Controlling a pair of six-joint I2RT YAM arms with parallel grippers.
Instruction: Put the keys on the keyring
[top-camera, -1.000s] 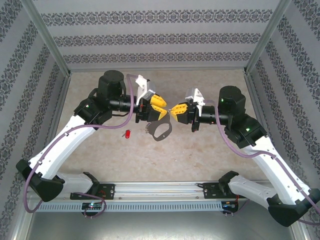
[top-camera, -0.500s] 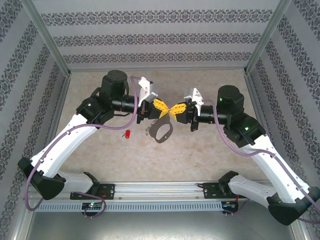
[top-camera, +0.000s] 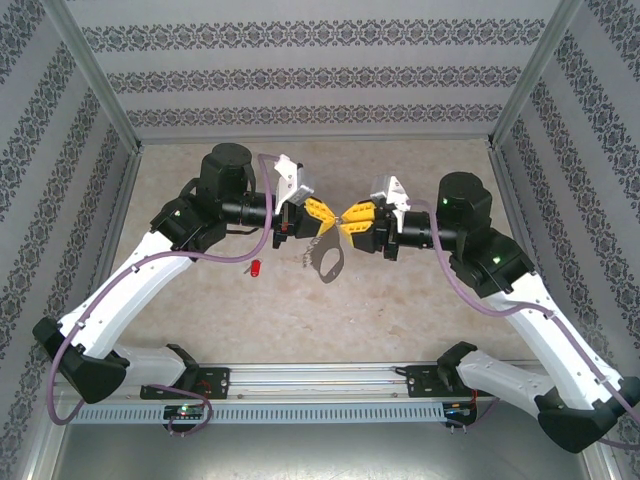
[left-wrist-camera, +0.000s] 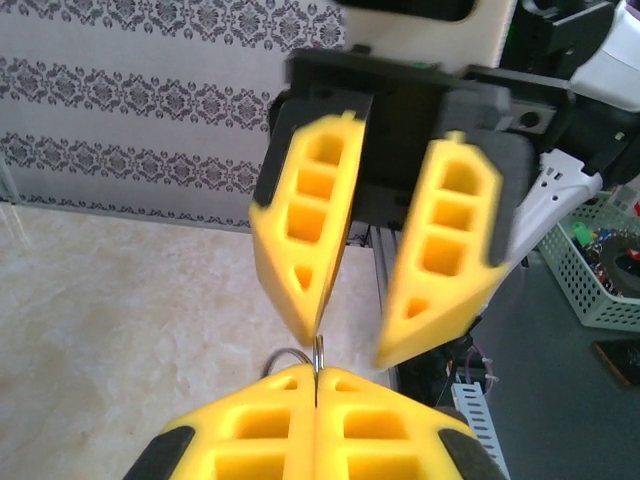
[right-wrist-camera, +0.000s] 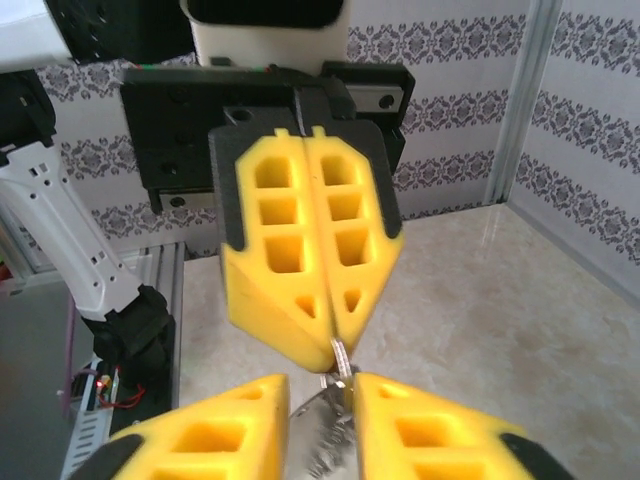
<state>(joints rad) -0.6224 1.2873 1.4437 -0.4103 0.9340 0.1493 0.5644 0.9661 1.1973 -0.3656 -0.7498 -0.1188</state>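
Left hand (top-camera: 322, 212) clamped, seemingly on keyring (top-camera: 323, 262) edge; right hand (top-camera: 352, 214) apart; keys (top-camera: 255, 268) lie on tabletop (top-camera: 400, 300), unthreaded

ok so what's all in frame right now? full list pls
keyring: 1, grey loop with small metal rings, hanging from the left gripper over mid-table
key: 1, red head, lying on the table left of the keyring, apart from it
table: 1, beige marbled
walls: 3, white with grey patterned bands, left, back and right
rail: 1, metal, along the near edge
basket: 1, pale, off the table behind the right arm
cables: 2, purple, one along each arm
arms: 2, white and black, bases at the near corners
left gripper: yellow fingers, shut on a thin metal ring
right gripper: yellow fingers, open, tip to tip with the left
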